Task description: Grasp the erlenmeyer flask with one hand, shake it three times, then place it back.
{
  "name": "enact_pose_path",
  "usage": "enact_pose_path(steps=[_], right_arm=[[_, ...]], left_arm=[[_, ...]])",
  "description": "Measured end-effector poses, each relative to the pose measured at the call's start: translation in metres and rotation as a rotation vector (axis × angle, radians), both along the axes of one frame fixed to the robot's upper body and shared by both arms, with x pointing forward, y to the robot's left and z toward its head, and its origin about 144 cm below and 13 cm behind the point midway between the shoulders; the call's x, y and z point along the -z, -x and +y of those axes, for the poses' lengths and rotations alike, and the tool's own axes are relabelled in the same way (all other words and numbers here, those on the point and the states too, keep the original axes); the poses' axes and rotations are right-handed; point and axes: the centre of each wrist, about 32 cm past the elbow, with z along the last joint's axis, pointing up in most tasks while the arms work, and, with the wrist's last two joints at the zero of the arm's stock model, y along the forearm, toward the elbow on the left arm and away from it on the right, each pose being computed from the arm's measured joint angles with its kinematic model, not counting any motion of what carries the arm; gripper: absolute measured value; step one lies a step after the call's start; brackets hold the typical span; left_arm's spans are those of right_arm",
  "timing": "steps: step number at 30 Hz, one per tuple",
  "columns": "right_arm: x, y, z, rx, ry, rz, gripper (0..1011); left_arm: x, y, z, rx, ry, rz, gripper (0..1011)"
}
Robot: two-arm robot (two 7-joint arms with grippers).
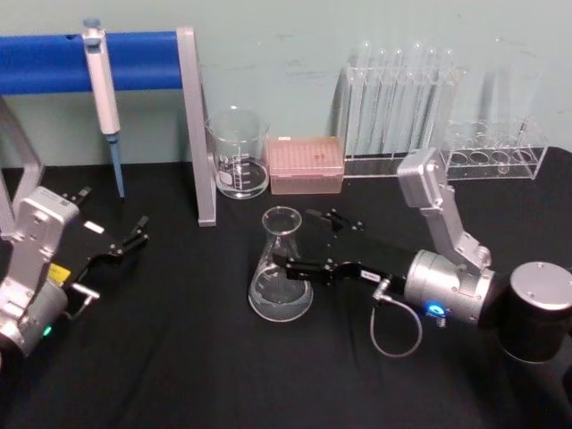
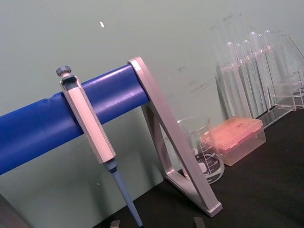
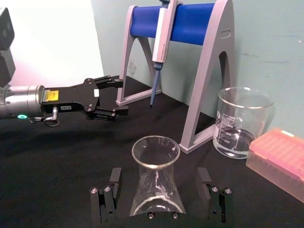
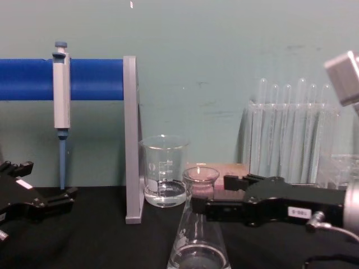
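Head view shows the erlenmeyer flask (image 1: pixel 281 268) upright on the black table (image 1: pixel 179 357), near the middle and in front of the beaker (image 1: pixel 239 154). The right gripper (image 1: pixel 293 238) reaches in from the robot's right, with a finger on either side of the flask's upper cone. In the right wrist view the fingers (image 3: pixel 113 192) stand wide, with a gap between each one and the glass, so nothing is gripped yet. The main risk lies in the shape. Pads closing on a smooth, sloping wall may ride upward or squeeze the flask down and out, and a loose hold would likely give way during shaking. An off-centre close could also nudge the base and tip the flask toward the beaker or the pipette stand (image 1: pixel 197 134) behind. The little liquid at the bottom looks unlikely to spill unless the flask is tilted hard. The left gripper (image 1: pixel 125 243) rests spread open at the robot's left, well apart.
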Motion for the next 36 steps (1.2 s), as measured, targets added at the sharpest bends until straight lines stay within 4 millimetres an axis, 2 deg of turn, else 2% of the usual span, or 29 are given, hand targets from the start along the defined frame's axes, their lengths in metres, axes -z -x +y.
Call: enact_pose_path(steps=[16,36], right_arm=[[0.006,-0.023,0.025,-0.020,0.019,-0.023,1000],[0.006,-0.026,0.031,-0.022,0.024,-0.026,982]], left_arm=[[0.000,0.000,0.000,0.000,0.000,0.000,1001],[0.000,0.000,0.000,0.000,0.000,0.000,1001]])
